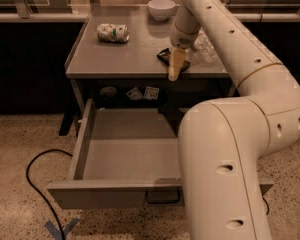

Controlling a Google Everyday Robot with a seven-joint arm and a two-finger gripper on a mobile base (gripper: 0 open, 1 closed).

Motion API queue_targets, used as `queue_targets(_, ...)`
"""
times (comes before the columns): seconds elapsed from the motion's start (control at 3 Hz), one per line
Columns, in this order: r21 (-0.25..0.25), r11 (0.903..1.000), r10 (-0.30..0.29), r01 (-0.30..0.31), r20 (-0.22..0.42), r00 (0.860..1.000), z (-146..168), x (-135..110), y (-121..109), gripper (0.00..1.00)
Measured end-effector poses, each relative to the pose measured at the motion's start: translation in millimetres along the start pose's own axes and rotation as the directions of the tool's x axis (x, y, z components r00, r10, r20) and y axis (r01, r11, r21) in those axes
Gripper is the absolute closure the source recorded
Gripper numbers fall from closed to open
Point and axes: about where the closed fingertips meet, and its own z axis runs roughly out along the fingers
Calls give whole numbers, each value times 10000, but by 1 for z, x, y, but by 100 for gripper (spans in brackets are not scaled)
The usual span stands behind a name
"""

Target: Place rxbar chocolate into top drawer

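Nearest, the top drawer stands pulled wide open, with a cable looping on the floor to its left. Above it on the table, the chocolate bar lies flat near the front edge - not in the drawer. The gripper points down right at the bar's near side - whether it is spread or closed cannot be told. Further back are a crushed can, a clear bottle and a white bowl.
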Motion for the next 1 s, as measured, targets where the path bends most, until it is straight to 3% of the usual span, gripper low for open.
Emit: queue_targets(1.0,28,10000,2,-2,11,10000,0,0,-1,64)
